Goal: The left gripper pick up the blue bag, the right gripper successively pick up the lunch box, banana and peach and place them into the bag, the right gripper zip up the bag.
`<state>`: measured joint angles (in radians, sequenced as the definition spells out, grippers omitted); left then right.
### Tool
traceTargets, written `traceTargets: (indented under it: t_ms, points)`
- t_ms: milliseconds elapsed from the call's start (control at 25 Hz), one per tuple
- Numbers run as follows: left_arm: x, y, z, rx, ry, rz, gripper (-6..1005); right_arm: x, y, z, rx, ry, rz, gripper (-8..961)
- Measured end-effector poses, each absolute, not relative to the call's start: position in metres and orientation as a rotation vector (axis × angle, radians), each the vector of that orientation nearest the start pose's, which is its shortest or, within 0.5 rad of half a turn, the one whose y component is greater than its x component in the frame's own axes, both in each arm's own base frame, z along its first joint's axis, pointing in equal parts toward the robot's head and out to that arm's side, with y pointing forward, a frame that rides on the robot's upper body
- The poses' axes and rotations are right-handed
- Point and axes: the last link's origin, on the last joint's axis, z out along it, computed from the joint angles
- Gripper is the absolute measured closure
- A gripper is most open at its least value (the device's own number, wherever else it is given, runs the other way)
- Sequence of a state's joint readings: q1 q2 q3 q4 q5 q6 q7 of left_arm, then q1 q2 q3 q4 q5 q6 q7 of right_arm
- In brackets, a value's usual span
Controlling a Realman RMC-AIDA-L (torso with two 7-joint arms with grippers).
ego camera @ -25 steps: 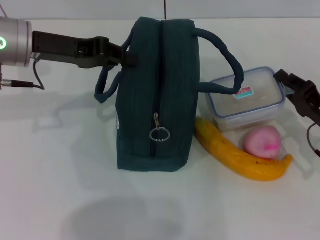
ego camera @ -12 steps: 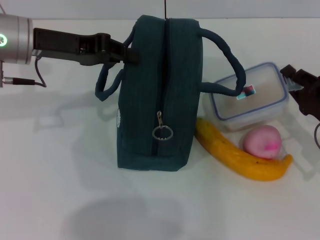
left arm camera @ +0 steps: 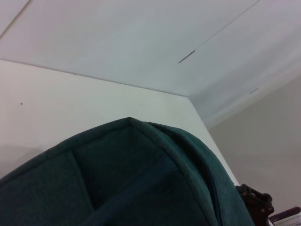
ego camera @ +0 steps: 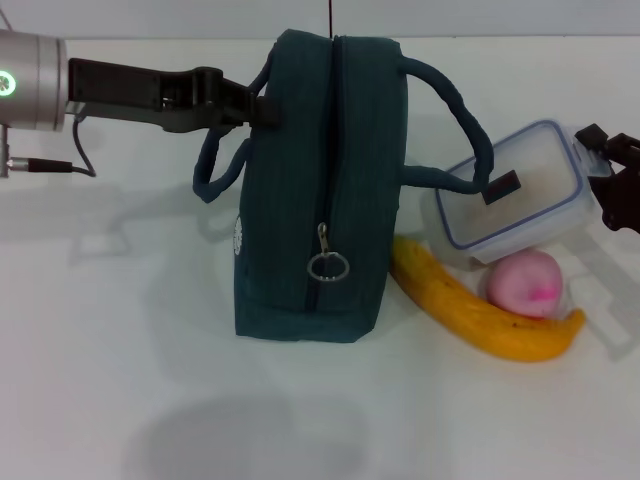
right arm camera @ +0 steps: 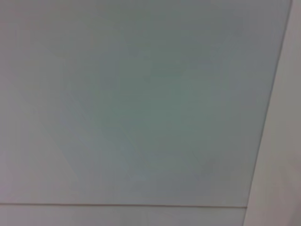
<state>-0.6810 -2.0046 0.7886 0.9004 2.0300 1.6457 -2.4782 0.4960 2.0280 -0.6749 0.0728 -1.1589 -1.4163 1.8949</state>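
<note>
The blue bag (ego camera: 315,190) stands upright on the white table, its zipper pull ring (ego camera: 326,266) hanging on the front. My left gripper (ego camera: 255,105) is shut on the bag's upper left edge by the handle; the left wrist view shows the bag's top and pale surfaces beyond it. My right gripper (ego camera: 603,165) at the right edge is shut on the clear lunch box (ego camera: 515,200), which is tilted with its right end raised, its left end under the bag's right handle (ego camera: 455,110). The banana (ego camera: 470,310) and pink peach (ego camera: 527,283) lie below it.
The table (ego camera: 120,350) is white and bare on the left and in front. The banana touches the bag's lower right side. The right wrist view shows only a pale surface.
The lunch box has been lifted at its right end and tilted, and my right gripper has risen with it. The bag has shifted slightly to the right.
</note>
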Motion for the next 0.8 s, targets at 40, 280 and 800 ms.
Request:
traceTargets:
  t_ms: [40, 280, 800]
  points:
    - [-0.1904, 0.3777, 0.0515, -2.569, -1.619, -0.641, 943, 0.3083, 0.3109, -0.0217, -1.358, 2.002, 1.718, 823]
    - [-0.1891, 0.3773, 0.0508, -2.575, -1.619, -0.648, 943, 0.3118, 0.3111, -0.0211, -1.240, 2.098, 1.760, 839]
    - [-0.1872, 0.3758, 0.0467, -2.596, -1.598, -0.651, 943, 0.3163, 0.3113, -0.0236, -1.094, 2.230, 1.782, 856]
